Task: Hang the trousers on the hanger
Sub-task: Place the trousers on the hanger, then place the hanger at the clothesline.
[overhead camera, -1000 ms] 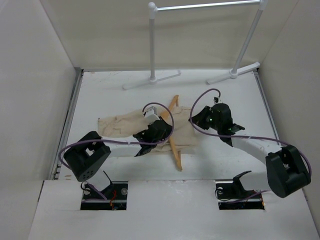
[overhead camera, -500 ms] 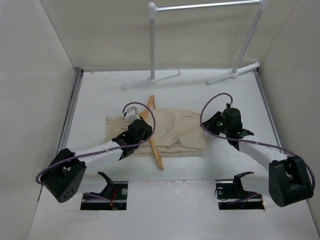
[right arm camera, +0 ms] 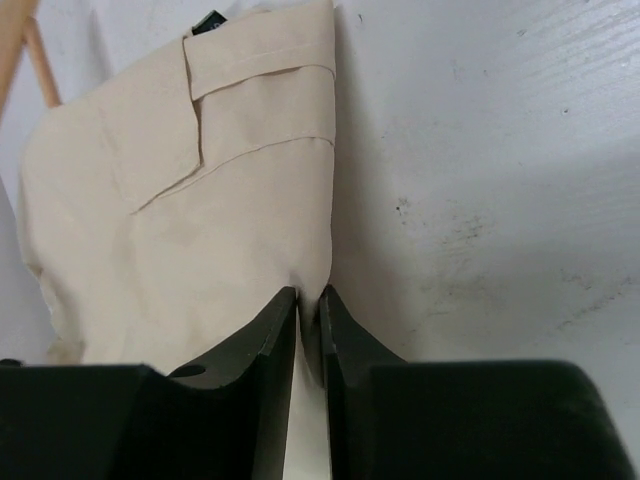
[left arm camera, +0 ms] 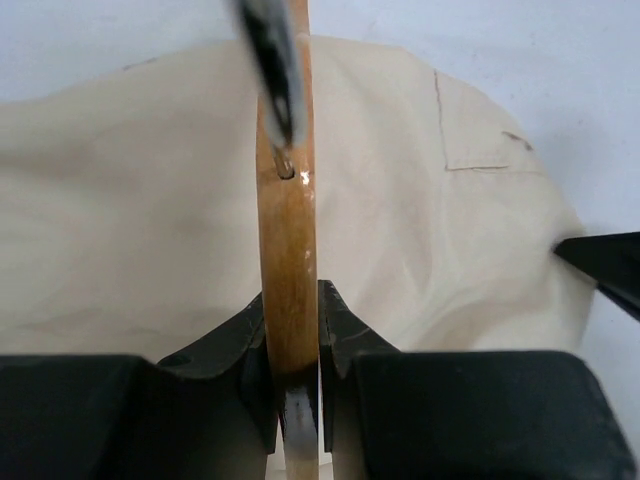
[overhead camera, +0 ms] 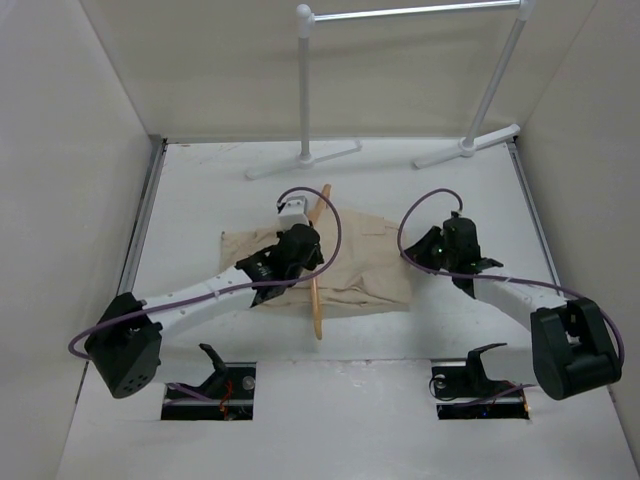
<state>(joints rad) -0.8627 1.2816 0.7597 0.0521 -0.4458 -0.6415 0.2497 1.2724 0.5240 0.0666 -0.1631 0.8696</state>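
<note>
white table (overhead camera: pixel 200 190) | trousers (overhead camera: pixel 370 262) flat mid-table | garment rail (overhead camera: pixel 305 90) feet at far edge

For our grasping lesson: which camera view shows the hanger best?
Top external: the hanger shows nearly end to end across the trousers. Left wrist gives only a close stretch pinched by the left gripper; right wrist catches just a corner.

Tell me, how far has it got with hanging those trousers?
Done: the trousers lie flat on the table with the hanger across them. In hand: the left gripper clamps the hanger; the right gripper pinches the trousers' edge. Left: getting them draped over the hanger, not visibly done.
</note>
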